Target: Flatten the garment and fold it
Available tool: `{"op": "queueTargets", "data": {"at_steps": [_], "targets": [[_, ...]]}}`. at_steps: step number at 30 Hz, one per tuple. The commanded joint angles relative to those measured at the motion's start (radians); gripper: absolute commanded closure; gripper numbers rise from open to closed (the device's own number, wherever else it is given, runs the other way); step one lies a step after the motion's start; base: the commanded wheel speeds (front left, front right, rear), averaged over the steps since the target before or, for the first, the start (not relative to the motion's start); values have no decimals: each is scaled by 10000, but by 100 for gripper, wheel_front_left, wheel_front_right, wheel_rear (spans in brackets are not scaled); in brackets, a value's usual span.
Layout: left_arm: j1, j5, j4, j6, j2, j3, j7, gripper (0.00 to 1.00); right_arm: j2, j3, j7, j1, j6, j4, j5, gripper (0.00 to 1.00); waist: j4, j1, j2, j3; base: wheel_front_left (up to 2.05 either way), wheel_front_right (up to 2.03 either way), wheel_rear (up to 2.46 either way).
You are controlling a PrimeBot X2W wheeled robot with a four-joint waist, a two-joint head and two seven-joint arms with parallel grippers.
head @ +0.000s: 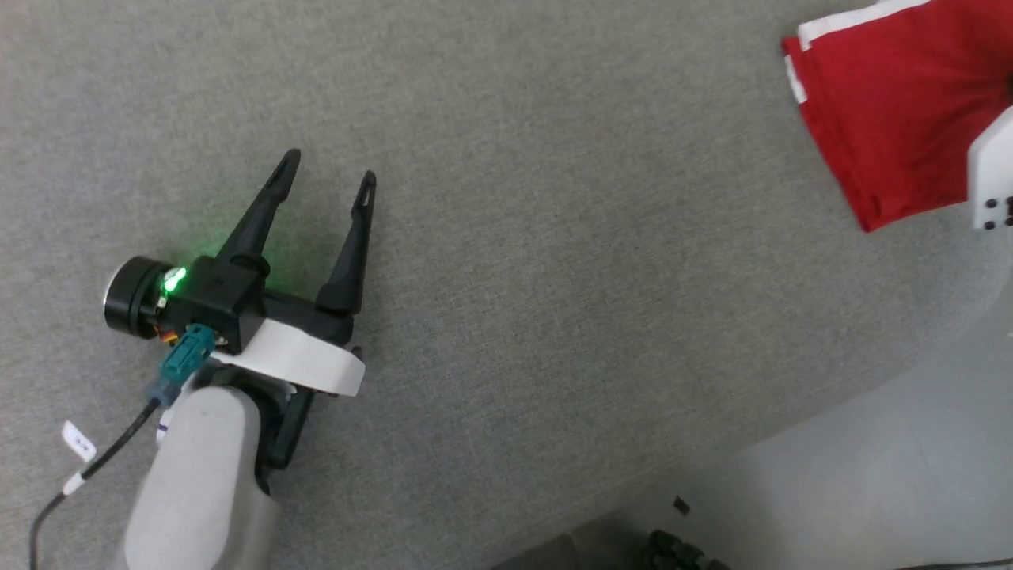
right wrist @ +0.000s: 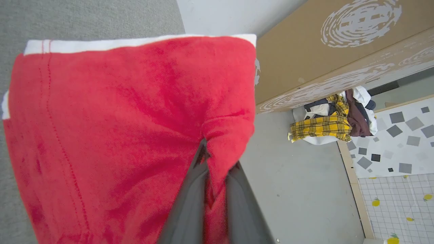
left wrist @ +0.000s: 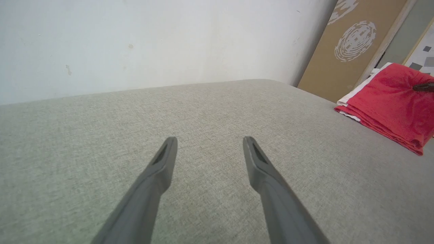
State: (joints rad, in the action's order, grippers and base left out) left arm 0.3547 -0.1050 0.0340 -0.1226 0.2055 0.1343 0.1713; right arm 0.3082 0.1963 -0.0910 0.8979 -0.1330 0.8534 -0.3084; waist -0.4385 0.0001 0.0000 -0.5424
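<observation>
The garment (head: 886,103), bright red with white trim, lies folded in layers at the far right of the grey fabric table (head: 554,277). In the left wrist view the garment (left wrist: 390,101) sits at the right edge, far from my left gripper (left wrist: 210,139). My left gripper (head: 329,168) hovers open and empty over bare table at the left. In the right wrist view my right gripper (right wrist: 217,162) is shut on a pinched fold of the garment (right wrist: 118,118) at its right edge. A pale part of my right arm (head: 991,174) overlaps the garment.
The table's rounded front edge (head: 712,467) runs along the lower right, with pale floor beyond. A cardboard panel (right wrist: 339,51) leans behind the garment. A pile of clothes (right wrist: 332,122) lies on the floor beside a patterned mat (right wrist: 400,142). A white wall (left wrist: 135,40) backs the table.
</observation>
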Motion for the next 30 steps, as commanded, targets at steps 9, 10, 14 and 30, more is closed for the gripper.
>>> {"op": "queueTargets", "data": {"at_steps": [9,10,14,30], "targets": [[-11,-153,126,115,-54,27,209,0,-305,1796,512,207,23,199,-1315,0,632,-1,0,172,0,0,0],[-11,-182,213,130,-128,64,285,0,-258,1942,604,155,23,223,-1400,0,740,-1,0,305,0,0,0],[-56,-356,653,198,-456,152,584,0,-179,2494,1146,-155,23,184,-1435,0,1226,-1,0,1007,0,0,0],[-1132,-1135,1416,487,-1318,-370,901,0,-1085,603,3291,-2723,23,-1866,1611,0,3134,-1,0,3866,0,0,0]]}}
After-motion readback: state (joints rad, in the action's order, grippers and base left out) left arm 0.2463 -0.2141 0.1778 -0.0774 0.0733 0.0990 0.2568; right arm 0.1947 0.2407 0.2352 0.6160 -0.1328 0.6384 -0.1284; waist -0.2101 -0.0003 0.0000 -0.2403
